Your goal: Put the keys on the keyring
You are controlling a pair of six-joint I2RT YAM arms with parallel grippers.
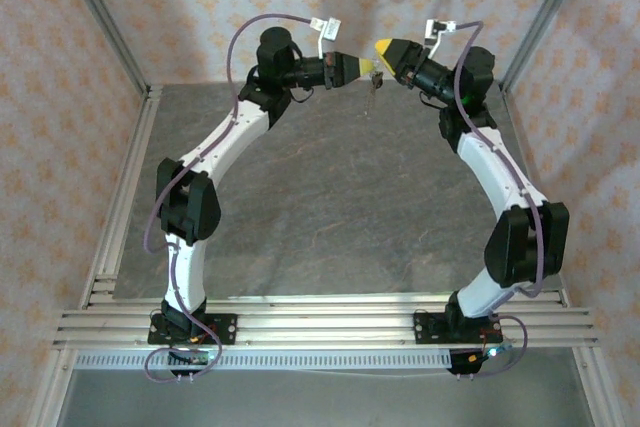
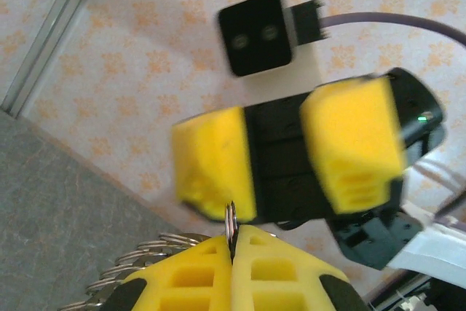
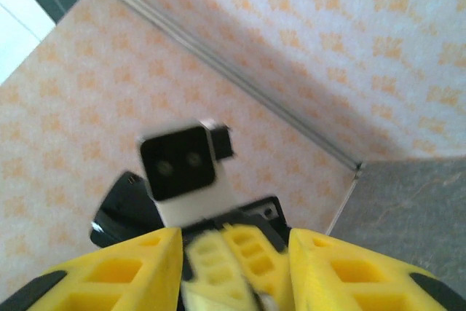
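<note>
Left wrist: keyring [image 2: 231,218] edge-on, mostly hidden.

Two arms: the left arm [image 1: 215,147] and the right arm [image 1: 495,162]. Two grippers: the left gripper [image 1: 369,66] and the right gripper [image 1: 379,47]. Two wrist cameras [image 2: 256,33] [image 3: 186,169]. One keyring [image 2: 231,218]. One small dark piece [image 1: 374,97] dangling, too small to identify. One table [image 1: 330,207].

Keyring [image 1: 374,95] is pinched in the jaws of the left gripper [image 1: 368,66], hung below them. Right gripper [image 1: 383,48] is set just right, facing, above the far desk [image 1: 330,197].
</note>
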